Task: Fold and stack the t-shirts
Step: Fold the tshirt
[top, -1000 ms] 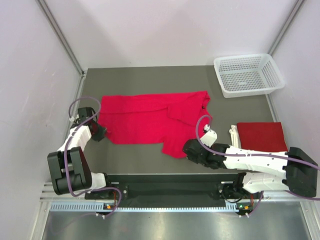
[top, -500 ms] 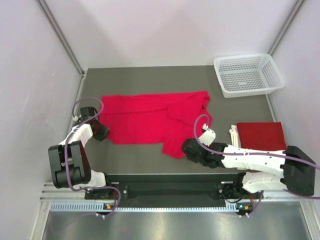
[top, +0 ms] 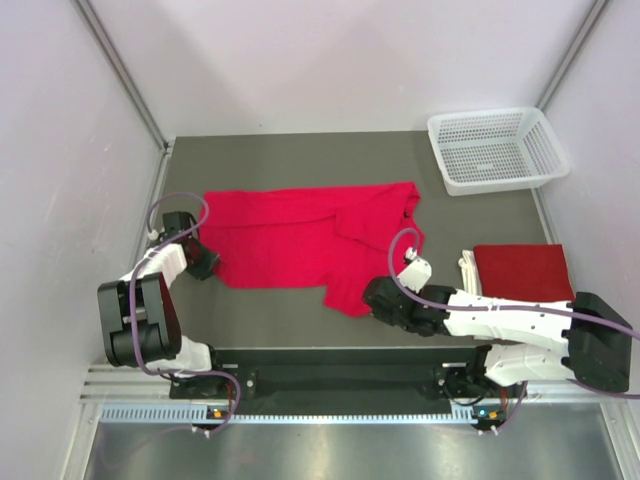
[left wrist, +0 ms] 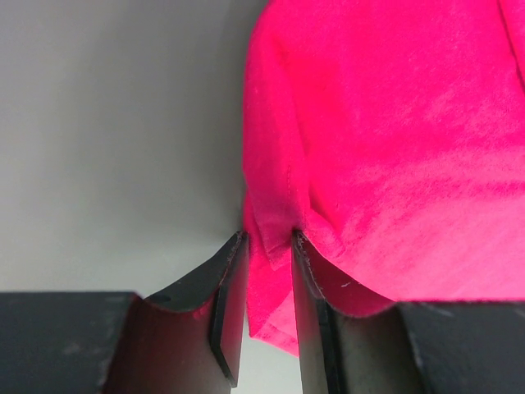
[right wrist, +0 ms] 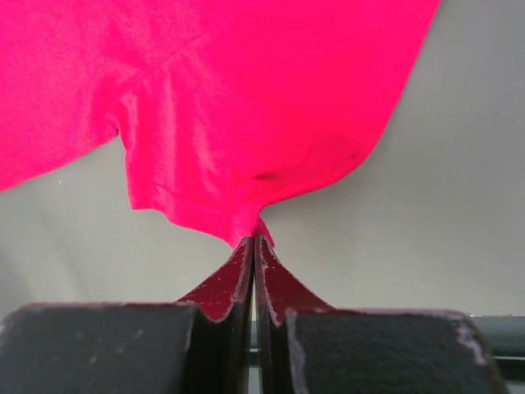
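Both of my grippers are down on the near edge of the spread t-shirt (top: 300, 240), which lies flat across the middle of the table (top: 300, 160). It runs left to right, and its far right part is rumpled and folded over on itself.

My left gripper (left wrist: 268, 246) sits at the shirt's near left corner. The jaws are drawn in to a narrow gap and the doubled hem lies loose in it. The cloth puckers against one pad, but I don't have a grip on the hem yet. My right gripper (right wrist: 254, 242) is pressed fully together on a small tip of the near flap that hangs toward my bases. Only a sliver of cloth is caught there.

Over on the right, near my right arm, the folded t-shirt (top: 522, 272) lies well apart from this one. The white mesh basket (top: 498, 184) sits in the far right corner with nothing visible in it.

I judge the step to be raising this near edge and carrying it over toward the far edge. To do it well, I want both ends to rise together and level, because the right-hand bite is thin and a sideways tug could pull it free. A light stretch between my two grips should keep the fold line straight. I'd travel low so the cloth lays down instead of flopping. That rumpled far right patch will need smoothing, or the fold goes lumpy.
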### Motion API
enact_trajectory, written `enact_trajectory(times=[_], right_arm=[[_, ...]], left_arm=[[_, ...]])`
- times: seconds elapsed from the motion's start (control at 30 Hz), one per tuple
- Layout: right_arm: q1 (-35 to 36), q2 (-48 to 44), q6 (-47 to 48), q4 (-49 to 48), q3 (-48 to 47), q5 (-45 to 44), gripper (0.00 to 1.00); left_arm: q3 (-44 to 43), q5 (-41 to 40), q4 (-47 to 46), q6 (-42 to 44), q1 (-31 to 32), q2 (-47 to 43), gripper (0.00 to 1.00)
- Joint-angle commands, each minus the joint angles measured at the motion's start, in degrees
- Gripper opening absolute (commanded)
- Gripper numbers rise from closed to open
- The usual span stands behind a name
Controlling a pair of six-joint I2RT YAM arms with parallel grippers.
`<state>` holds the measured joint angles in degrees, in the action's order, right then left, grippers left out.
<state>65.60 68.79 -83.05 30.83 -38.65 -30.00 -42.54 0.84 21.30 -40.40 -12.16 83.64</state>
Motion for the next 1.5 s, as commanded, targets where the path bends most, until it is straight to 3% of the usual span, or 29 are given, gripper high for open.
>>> enact_trajectory(times=[0.0,0.57,0.83,1.27,1.47], right_arm=[[0.1,-1.1,-0.2,-0.7,-0.1,-1.6,0.0],[0.1,-1.1,-0.2,-0.3,0.1,-1.8,0.0],[0.1,-1.6,-0.5,0.2,0.3,-2.3,0.0],[-0.1,-3.0,-1.0,1.0,0.8,-2.9,0.0],[-0.3,-2.8,-0.7,1.2,0.4,-2.9,0.0]], left_arm=[[-2.4,0.3,-2.1,0.5,0.5,0.5,0.33],[-7.4,-6.4,5.4,-0.3,3.0,0.2,0.3],[-6.0,-6.4,4.5,-1.1,3.6,1.8,0.25],[-4.5,-7.2,2.1,-0.6,4.7,3.0,0.26],[-3.6,-8.4,2.0,0.2,5.6,1.6,0.32]])
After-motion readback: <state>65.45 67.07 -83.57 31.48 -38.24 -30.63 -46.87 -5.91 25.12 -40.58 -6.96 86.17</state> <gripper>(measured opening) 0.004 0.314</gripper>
